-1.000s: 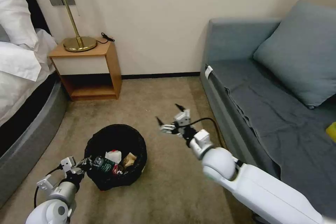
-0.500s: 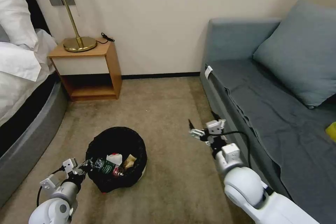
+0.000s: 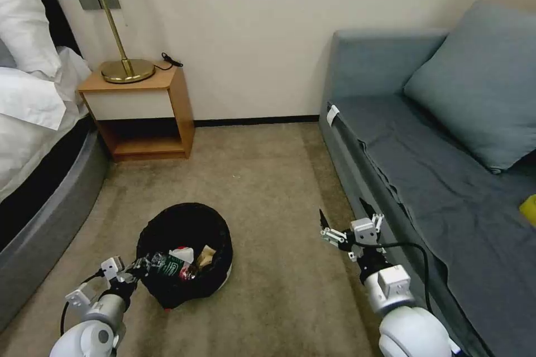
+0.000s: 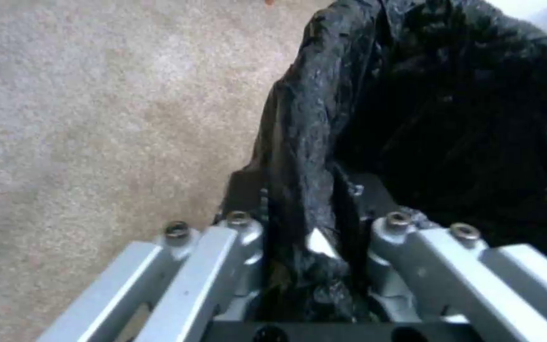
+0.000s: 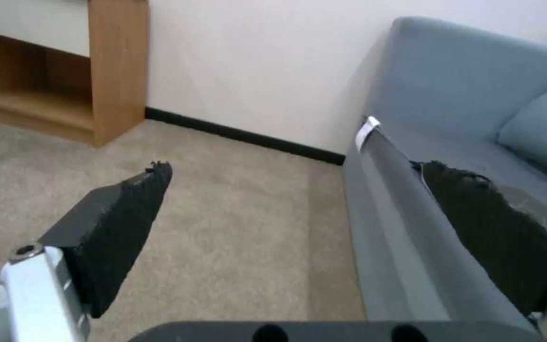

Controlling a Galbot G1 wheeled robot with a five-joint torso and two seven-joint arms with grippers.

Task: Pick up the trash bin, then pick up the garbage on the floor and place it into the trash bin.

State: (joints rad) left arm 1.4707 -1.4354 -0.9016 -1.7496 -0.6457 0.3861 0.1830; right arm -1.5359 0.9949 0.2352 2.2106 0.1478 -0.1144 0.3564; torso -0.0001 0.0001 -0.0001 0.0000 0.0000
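We open our left gripper (image 3: 132, 269) at the round black-lined trash bin (image 3: 187, 254) rim at eight o'clock, level; right gripper (image 3: 341, 222) gapes wide, empty

This was a bedroom, of the home or hotel kind. A wooden nightstand (image 3: 139, 111) stood against the cream wall (image 3: 251, 28), carrying a brass lamp (image 3: 120, 39) with a pale shade. Just beside the nightstand, on its far side from the sofa, lay a bed (image 3: 33, 122) with white pillows and linen over a grey base. Well apart from the nightstand, across a stretch of beige carpet (image 3: 251, 178), sat a blue-grey sofa (image 3: 402, 150) bearing a matching cushion (image 3: 480, 83). A dark skirting board (image 3: 257, 120) ran from the nightstand to the sofa.
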